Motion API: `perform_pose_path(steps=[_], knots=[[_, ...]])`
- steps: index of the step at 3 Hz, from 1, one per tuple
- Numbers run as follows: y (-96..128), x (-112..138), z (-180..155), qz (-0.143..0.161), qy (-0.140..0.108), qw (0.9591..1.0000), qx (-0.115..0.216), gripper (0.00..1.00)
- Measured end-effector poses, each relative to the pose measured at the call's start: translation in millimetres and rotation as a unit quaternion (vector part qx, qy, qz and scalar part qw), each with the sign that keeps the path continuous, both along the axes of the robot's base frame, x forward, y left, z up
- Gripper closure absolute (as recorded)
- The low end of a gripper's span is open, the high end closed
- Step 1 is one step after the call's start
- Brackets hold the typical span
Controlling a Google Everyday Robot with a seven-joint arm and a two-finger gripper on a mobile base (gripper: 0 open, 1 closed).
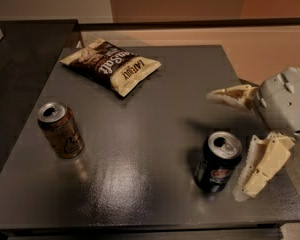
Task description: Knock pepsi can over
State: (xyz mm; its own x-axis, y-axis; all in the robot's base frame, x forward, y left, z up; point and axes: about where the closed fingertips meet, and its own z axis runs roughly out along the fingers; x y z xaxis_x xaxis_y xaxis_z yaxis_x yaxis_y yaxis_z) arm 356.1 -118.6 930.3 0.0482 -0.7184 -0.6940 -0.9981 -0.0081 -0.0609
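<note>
Pepsi can (216, 164) upright at lower right of dark table (150, 129); gripper (226, 144) at right edge, fingers (262, 164) spread apart, lower one just beside the can; orange-brown can (61, 130) at left, chip bag (110, 65) upper left

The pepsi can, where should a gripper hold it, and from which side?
Take the pepsi can by its round side wall, about mid-height, coming from the right of the picture, where the open gripper is. It stands upright, with the orange-brown can and chip bag well apart.
</note>
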Motion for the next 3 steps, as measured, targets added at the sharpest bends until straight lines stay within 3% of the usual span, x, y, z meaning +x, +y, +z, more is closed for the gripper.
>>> perform_pose_path(steps=[1, 2, 3], knots=[[14.1, -1.6, -3.3, 0.009, 0.007, 0.9989, 0.045, 0.0], [15.9, 0.1, -6.2, 0.002, 0.008, 0.9979, 0.064, 0.18], [10.3, 2.7, -7.9, -0.008, 0.006, 0.9973, 0.073, 0.42]])
